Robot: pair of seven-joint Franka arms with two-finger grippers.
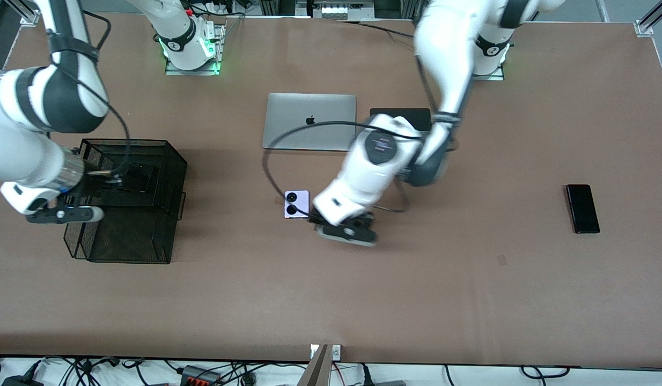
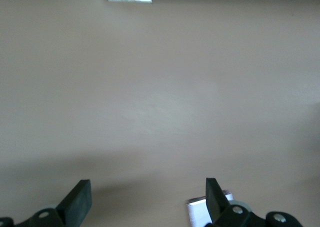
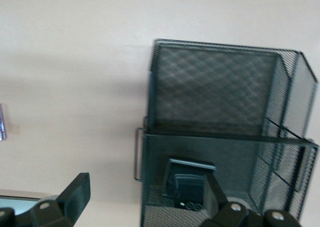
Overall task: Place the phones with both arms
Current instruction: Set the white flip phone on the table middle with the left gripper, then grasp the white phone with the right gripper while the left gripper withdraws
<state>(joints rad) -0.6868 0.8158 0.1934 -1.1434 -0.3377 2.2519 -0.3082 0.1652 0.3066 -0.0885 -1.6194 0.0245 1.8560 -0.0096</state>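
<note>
The lavender phone (image 1: 296,203), with two black camera circles, lies flat on the table near the middle. My left gripper (image 1: 346,234) hovers just beside it, open and empty. In the left wrist view, the left gripper (image 2: 147,201) frames bare table, and a corner of the lavender phone (image 2: 196,212) shows by one finger. The black flip phone (image 1: 140,177) sits inside the black mesh basket (image 1: 127,244). My right gripper (image 1: 68,214) hangs open over the basket's edge. In the right wrist view, the right gripper (image 3: 145,197) is empty above the flip phone (image 3: 187,184). The black slab phone (image 1: 582,208) lies toward the left arm's end.
A shut silver laptop (image 1: 309,120) lies farther from the front camera than the lavender phone, with a flat black pad (image 1: 401,114) beside it, partly hidden by the left arm. The mesh basket (image 3: 215,87) has two compartments. Brown table (image 1: 331,300) stretches bare toward the front camera.
</note>
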